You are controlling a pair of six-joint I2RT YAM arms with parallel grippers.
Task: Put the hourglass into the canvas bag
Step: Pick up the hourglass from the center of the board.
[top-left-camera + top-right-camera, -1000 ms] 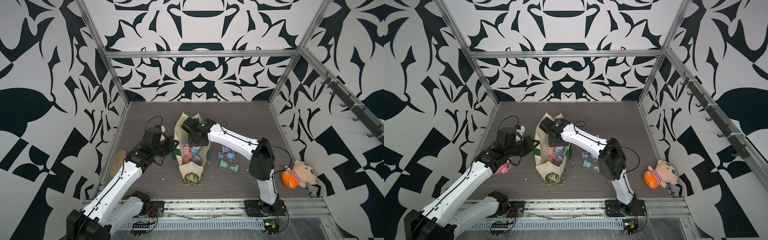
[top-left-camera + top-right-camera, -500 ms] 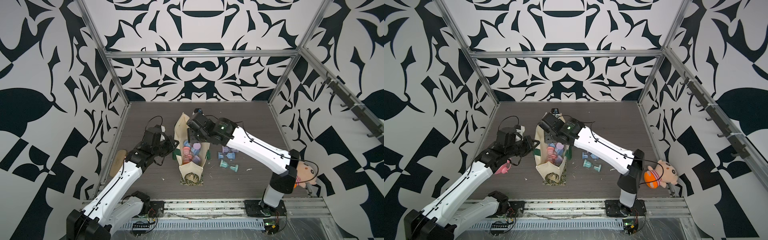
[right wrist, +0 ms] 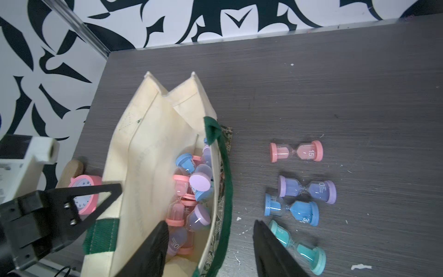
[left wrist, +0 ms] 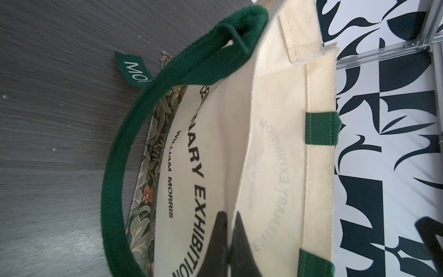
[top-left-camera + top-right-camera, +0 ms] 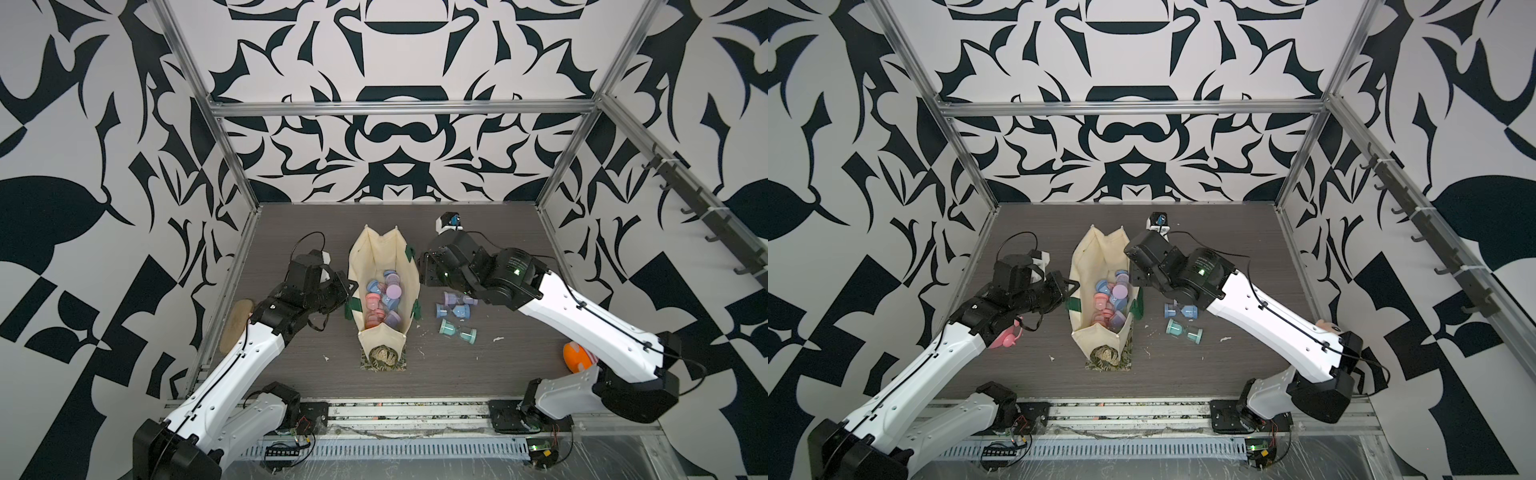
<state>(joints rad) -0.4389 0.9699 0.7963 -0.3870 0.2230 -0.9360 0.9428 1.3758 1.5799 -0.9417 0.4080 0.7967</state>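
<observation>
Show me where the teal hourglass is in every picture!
Top view: teal hourglass lies right of the canvas bag.
Top view: teal hourglass, same place.
Left wrist: not in it.
Right wrist: teal hourglass next to the blue hourglass.
Shared landmark: the canvas bag.

black-and-white patterned walls point(image 5: 415, 166), grey woodgrain tabletop point(image 5: 457, 374), aluminium frame rails point(image 5: 399, 108)

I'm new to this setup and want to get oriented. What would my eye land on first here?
The cream canvas bag stands open mid-table, with a heap of pastel hourglasses inside. The left gripper is pinched shut on its wall, while the right gripper hangs open and empty over the opposite rim. On that side lie four loose hourglasses: pink, purple, blue, teal.
</observation>
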